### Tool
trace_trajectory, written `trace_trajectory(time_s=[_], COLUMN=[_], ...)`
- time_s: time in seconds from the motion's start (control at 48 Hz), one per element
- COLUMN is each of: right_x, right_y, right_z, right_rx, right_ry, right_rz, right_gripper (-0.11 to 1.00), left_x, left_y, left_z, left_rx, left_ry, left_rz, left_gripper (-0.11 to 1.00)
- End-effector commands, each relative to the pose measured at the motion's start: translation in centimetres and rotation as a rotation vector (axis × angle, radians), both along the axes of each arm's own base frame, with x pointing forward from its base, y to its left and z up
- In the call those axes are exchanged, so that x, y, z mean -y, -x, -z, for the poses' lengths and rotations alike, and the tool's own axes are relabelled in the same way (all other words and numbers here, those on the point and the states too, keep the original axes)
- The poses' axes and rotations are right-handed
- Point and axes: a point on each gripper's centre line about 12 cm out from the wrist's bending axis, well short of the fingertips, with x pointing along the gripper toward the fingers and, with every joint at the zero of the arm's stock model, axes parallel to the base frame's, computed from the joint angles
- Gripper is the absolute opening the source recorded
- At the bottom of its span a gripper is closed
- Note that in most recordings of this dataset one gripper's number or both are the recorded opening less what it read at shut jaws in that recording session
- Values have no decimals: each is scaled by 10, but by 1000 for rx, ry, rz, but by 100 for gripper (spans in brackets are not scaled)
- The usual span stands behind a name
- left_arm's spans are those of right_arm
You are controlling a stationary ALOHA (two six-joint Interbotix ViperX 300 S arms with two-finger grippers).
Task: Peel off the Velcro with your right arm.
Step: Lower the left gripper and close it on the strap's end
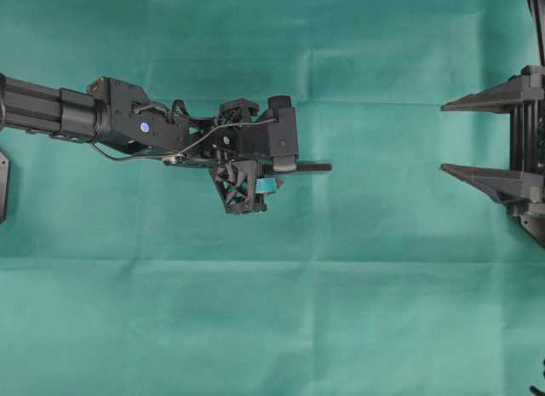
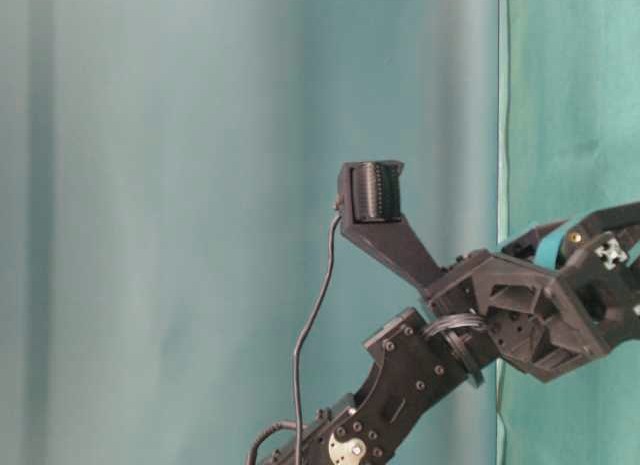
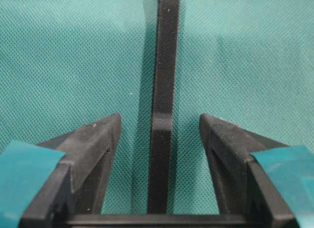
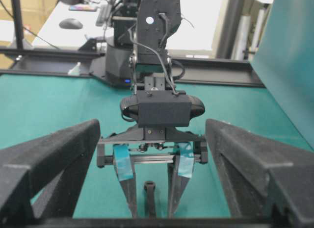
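Overhead view shows my left gripper [image 1: 271, 176] spread around the unpeeled Velcro [image 1: 313, 167], my right gripper [image 1: 444, 137] wide, empty, well apart

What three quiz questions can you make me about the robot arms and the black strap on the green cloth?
1. True or false: the left gripper is clamped shut on the Velcro.
2. Where does the Velcro lie? A) between the left gripper's open fingers B) inside the right gripper C) off the green cloth
3. Fill in: the pads on the left gripper's fingers are coloured ____.

Key: 1 false, its jaws stand open on either side of the strap. 2 A. 3 teal.
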Motion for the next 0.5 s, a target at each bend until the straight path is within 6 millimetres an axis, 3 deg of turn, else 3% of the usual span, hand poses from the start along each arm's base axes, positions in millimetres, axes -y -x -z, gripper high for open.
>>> trace_trajectory(time_s=[0.0,0.104,0.25,0.292,0.479], right_x=[0,0,0,0,0], right_y=[-1,-1,-1,-1,-1], right_z=[-6,-6,-7,-6,-7], right_rx=[21,23,26,24,29], right_ry=[2,2,3,3,3], right_rz=[1,1,1,1,1], right_gripper=[84,84,84,83,83], left_x=[-1,-1,1,1,1], left_y=[-6,-5,-4,-3,-1], left_z=[-14,-13,-14,-14,-21], left_rx=[41,37,34,29,18], left_ry=[-5,-5,-4,-5,-2], left_rz=[-1,-1,4,5,5], left_gripper=[61,52,16,10,10])
